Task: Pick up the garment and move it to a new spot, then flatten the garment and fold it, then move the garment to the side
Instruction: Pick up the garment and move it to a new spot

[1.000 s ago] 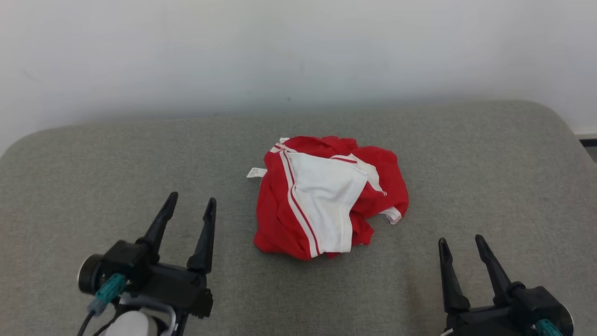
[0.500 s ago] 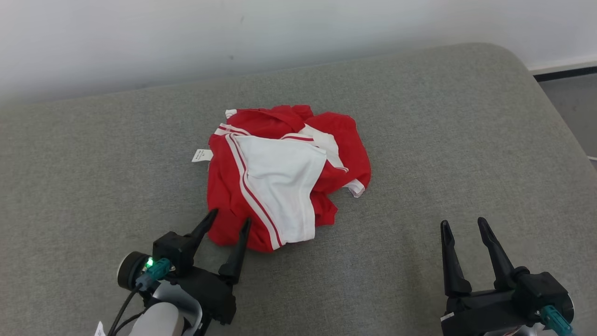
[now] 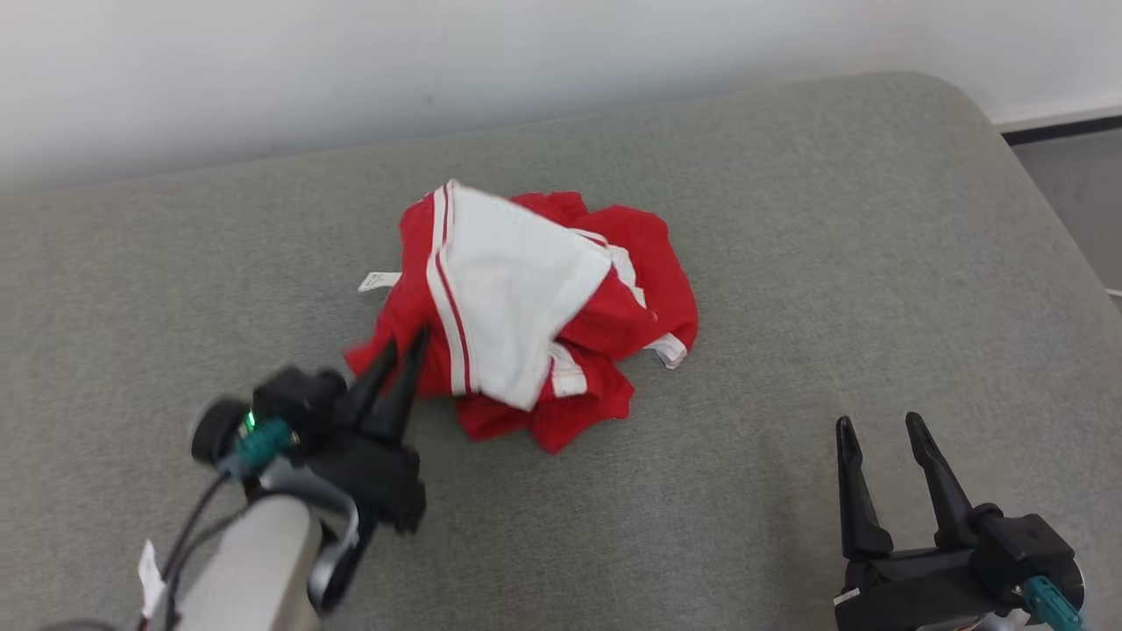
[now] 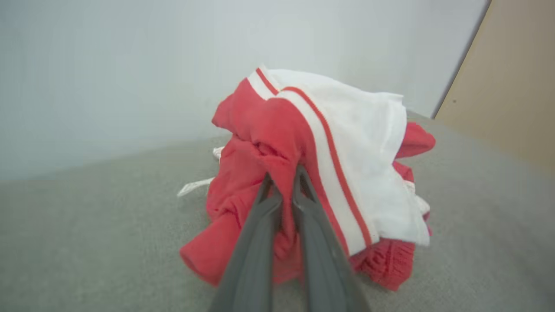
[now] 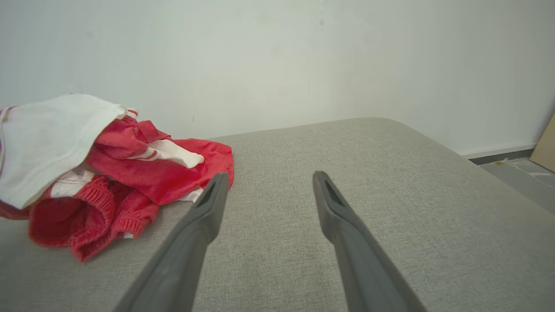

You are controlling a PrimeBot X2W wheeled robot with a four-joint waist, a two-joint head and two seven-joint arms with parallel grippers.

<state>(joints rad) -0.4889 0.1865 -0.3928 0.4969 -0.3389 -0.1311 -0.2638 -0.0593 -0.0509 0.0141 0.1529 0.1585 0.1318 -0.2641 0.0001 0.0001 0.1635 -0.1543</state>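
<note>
The garment [image 3: 526,298] is a crumpled red piece with white panels and red-white stripes, bunched near the middle of the grey cushion [image 3: 789,263]. My left gripper [image 3: 403,343] is shut on the garment's near-left red edge, and that part is raised off the cushion. In the left wrist view a fold of the red garment [image 4: 260,143] is pinched between the fingers of the left gripper [image 4: 282,175]. My right gripper [image 3: 878,424] stands open at the lower right, apart from the cloth. Its wrist view has the garment [image 5: 108,173] to the left of the right gripper [image 5: 269,175].
A pale wall [image 3: 351,70] runs along the cushion's far edge. At the right the cushion rounds off above a grey floor [image 3: 1069,202]. A tan board [image 4: 511,86] leans at the right of the left wrist view. A small white label [image 3: 379,281] sticks out at the garment's left.
My left gripper has gone from open beside the garment to shut on its near-left edge and pulled that part up. The white panel has tipped up. The camera shifted earlier.
</note>
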